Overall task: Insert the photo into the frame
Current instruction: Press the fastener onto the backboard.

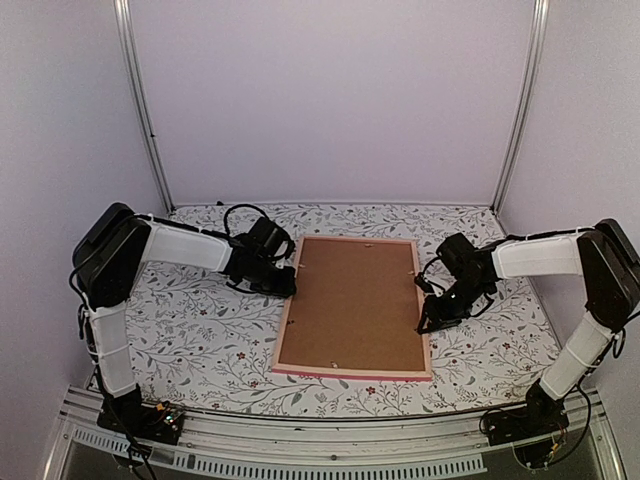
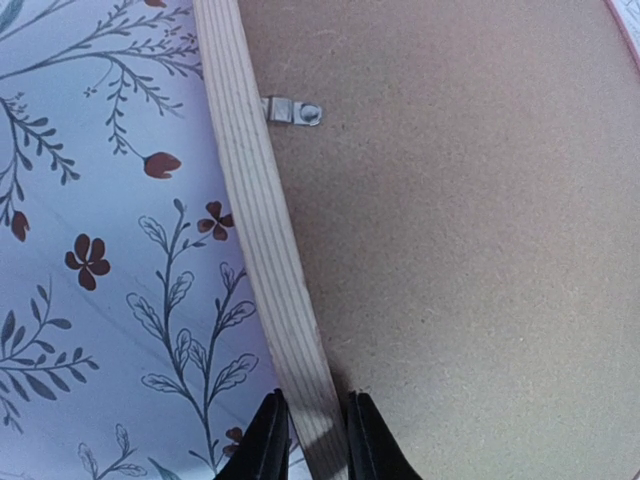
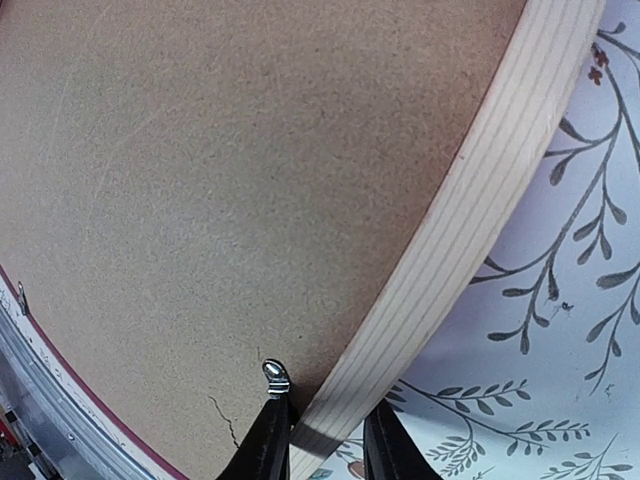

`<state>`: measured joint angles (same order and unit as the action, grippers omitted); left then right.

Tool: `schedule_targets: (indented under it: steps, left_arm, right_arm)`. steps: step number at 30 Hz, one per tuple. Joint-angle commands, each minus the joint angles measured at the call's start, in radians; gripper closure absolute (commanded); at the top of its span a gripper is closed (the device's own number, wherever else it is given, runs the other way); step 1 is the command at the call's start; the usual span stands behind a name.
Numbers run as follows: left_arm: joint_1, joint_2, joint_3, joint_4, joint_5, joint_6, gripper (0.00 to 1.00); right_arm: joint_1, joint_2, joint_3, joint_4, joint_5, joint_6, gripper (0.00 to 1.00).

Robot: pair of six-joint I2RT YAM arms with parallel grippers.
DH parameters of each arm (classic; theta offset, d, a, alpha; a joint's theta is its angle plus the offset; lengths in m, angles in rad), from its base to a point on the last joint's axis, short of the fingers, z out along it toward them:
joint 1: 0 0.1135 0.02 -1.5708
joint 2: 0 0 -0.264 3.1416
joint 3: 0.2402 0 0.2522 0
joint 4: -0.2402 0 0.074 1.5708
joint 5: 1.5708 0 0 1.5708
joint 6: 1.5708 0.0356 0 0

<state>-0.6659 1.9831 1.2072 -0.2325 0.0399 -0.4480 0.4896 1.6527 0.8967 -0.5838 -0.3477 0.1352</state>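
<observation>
- The frame point(image 1: 350, 373) is laid face down on the flowered table point(image 1: 200, 330), with a brown backing board point(image 1: 350, 305) seated inside.
- Its left rail is clamped by the left gripper point(image 2: 310, 402).
- Its right rail is clamped by the right gripper point(image 3: 328, 405).
</observation>
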Motion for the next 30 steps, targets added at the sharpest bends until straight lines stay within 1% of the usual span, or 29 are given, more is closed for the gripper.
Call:
schedule_targets:
  steps: [1,3,7,13,24,30]
  left_arm:
    - [-0.004,0.021,-0.039,-0.023,0.035,0.038,0.79]
    - [-0.005,0.02,-0.041,-0.021,0.039,0.036,0.79]
    - [-0.005,0.017,-0.044,-0.016,0.042,0.036,0.79]
    - [-0.004,0.01,-0.042,-0.02,0.043,0.038,0.79]
    - [-0.003,0.003,-0.037,-0.027,0.046,0.041,0.79]
    - [-0.004,0.009,-0.034,-0.029,0.053,0.042,0.79]
  right_arm:
    - [0.003,0.022,0.008,0.065,-0.078,-0.039,0.78]
    - [0.003,0.022,0.008,0.07,-0.08,-0.03,0.75]
    - [0.003,0.011,0.011,0.082,-0.081,-0.015,0.66]
    - [0.003,0.023,0.027,0.073,-0.052,-0.018,0.61]
    - [0.004,0.078,0.047,0.041,0.036,-0.027,0.67]
    - [0.004,0.106,0.034,0.064,0.058,-0.004,0.75]
